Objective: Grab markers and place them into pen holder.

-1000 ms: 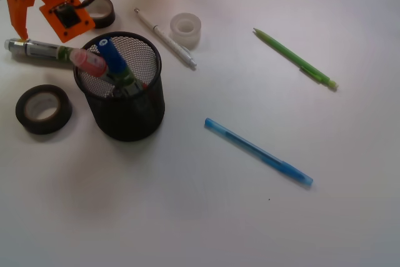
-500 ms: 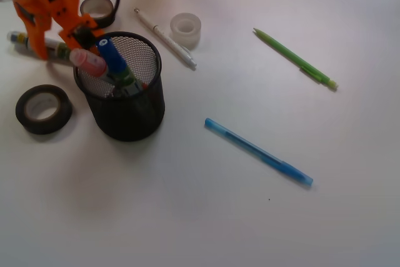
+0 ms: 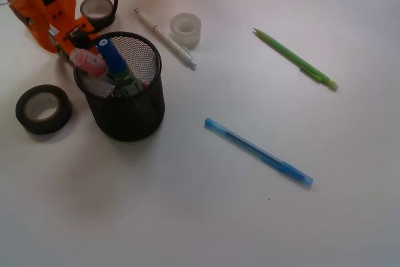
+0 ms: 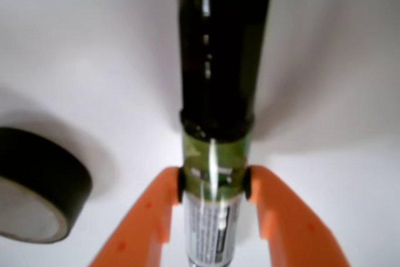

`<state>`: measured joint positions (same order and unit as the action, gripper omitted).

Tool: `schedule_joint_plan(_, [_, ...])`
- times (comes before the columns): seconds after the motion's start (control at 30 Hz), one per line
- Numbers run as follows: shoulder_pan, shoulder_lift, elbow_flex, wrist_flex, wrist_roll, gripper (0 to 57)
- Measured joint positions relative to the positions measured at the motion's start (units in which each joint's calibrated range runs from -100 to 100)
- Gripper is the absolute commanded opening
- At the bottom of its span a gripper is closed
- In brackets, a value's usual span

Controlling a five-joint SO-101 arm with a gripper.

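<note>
The black mesh pen holder (image 3: 128, 101) stands at the left and holds the red/pink-capped marker (image 3: 87, 62) and the blue-capped marker (image 3: 111, 54), both leaning left. My orange gripper (image 3: 60, 34) is just behind the holder's left rim. In the wrist view the gripper (image 4: 212, 182) is shut on the black-capped marker (image 4: 222, 60), with the jaws pressing on its green band just below the black cap. In the front view the arm hides this marker. I cannot tell whether it is off the table.
A black tape roll (image 3: 42, 109) lies left of the holder and shows in the wrist view (image 4: 37, 192). Another dark roll (image 3: 98, 9) lies behind the gripper. A clear tape roll (image 3: 185, 28), white pen (image 3: 165, 38), green pen (image 3: 295, 59) and blue pen (image 3: 257, 151) lie to the right.
The gripper came down and to the right over the black-capped marker lying left of the holder and closed on it. The arm now hides that marker in the front view.
</note>
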<state>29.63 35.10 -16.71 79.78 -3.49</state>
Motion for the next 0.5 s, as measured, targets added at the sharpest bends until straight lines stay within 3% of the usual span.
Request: schedule_joint_plan(0.5, [3.2,-0.4,-4.6,6.5,-3.7,0.6])
